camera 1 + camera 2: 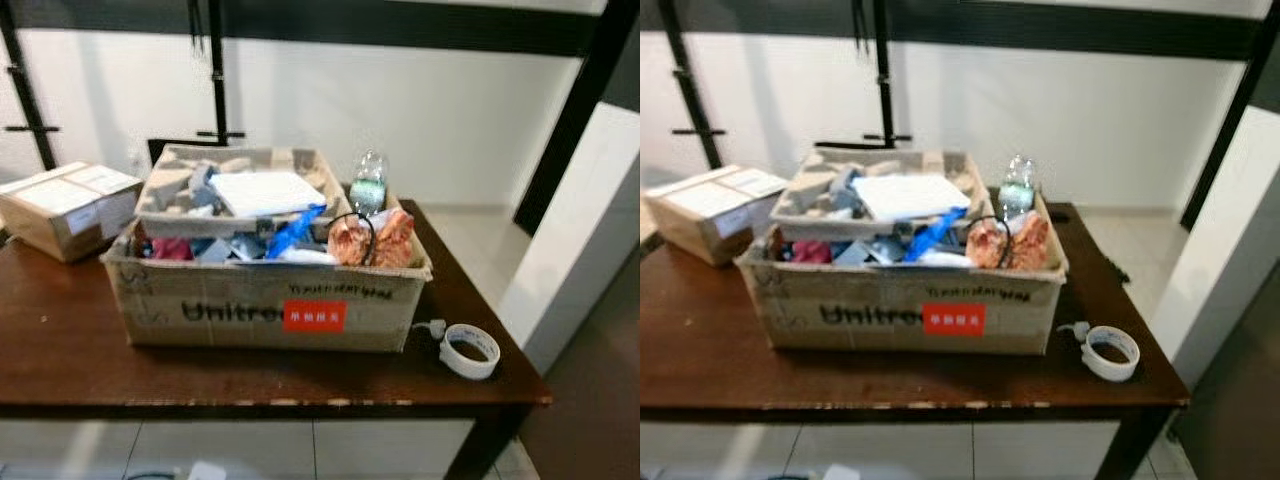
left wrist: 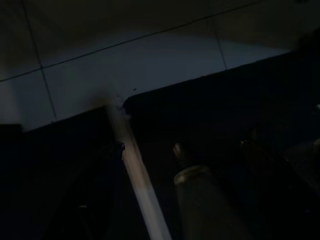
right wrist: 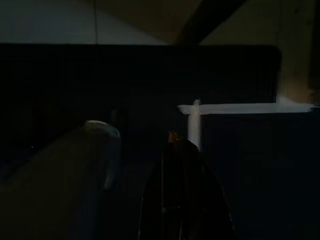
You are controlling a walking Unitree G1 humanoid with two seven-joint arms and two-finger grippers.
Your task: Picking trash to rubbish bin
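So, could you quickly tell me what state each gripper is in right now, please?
Left gripper: moves in the dark below the table; open or shut cannot be told.
Right gripper: moves in shade; cannot be told either.

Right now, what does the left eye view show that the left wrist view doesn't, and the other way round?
Left eye view: a brown table carrying a cardboard box heaped with rubbish, a tape roll and a smaller box. Left wrist view: very dark, with a pale strip crossing the shade. Shared: pale floor tiles.
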